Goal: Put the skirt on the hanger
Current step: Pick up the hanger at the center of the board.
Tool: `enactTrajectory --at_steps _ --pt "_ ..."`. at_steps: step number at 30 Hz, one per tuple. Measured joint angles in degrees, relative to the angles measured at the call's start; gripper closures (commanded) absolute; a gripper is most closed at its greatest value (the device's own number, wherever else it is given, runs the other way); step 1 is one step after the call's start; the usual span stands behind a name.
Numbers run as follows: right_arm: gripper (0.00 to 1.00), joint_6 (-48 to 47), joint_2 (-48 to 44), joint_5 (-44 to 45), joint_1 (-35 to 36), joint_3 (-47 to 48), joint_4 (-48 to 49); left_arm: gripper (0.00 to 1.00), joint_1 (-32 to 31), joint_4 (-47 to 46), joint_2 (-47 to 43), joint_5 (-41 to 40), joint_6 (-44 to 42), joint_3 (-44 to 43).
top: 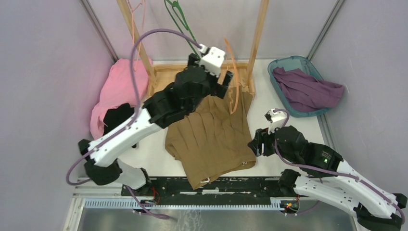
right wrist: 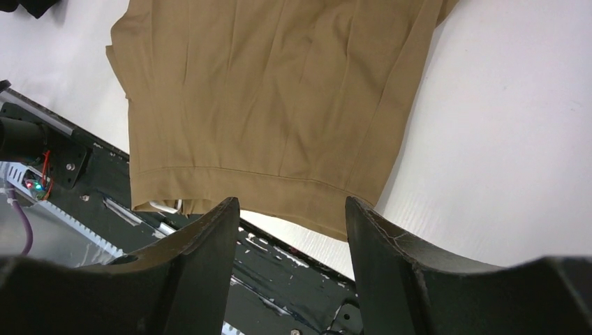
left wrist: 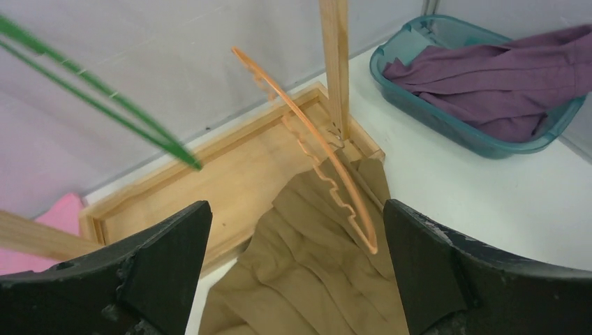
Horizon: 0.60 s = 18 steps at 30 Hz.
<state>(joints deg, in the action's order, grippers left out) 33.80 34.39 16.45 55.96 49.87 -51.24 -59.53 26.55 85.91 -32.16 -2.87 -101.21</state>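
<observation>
Hovering spread over the thin orange hanger (left wrist: 364, 225) at the far edge of the worktop (top: 281, 98), the left end effector (left wrist: 297, 272) is not placed to pinch it squarely; the brown pleated skirt (top: 211, 137) lies mid-worktop, right end effector (right wrist: 290, 234) also spread.

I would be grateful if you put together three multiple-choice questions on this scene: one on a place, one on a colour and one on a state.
1. Where on the table is the basket with the purple cloth?
A. Far right
B. Far left
C. Near middle
2. What colour is the hanger resting on the skirt?
A. Green
B. Orange
C. Blue
3. How is the left gripper?
A. Open, holding nothing
B. Shut on the hanger
C. Shut on the skirt
Answers: 1 A, it sits at the far right corner in the top view; 2 B, the left wrist view shows it is orange; 3 A, its fingers stand wide apart above the hanger.
</observation>
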Motion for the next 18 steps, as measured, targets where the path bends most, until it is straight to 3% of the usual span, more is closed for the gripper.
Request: enactTrajectory --at_steps 7,12,18 --pt "0.37 0.48 -0.24 -0.33 0.0 -0.04 0.37 0.0 0.48 2.16 -14.49 -4.52 3.78 5.73" --pt "0.37 0.39 0.66 0.59 0.0 -1.46 2.19 0.01 0.63 2.93 -17.11 -8.33 4.68 6.56" --pt "0.39 -1.84 13.42 1.97 -0.48 -1.57 10.01 0.02 0.98 6.38 -17.38 -14.12 8.41 13.31"
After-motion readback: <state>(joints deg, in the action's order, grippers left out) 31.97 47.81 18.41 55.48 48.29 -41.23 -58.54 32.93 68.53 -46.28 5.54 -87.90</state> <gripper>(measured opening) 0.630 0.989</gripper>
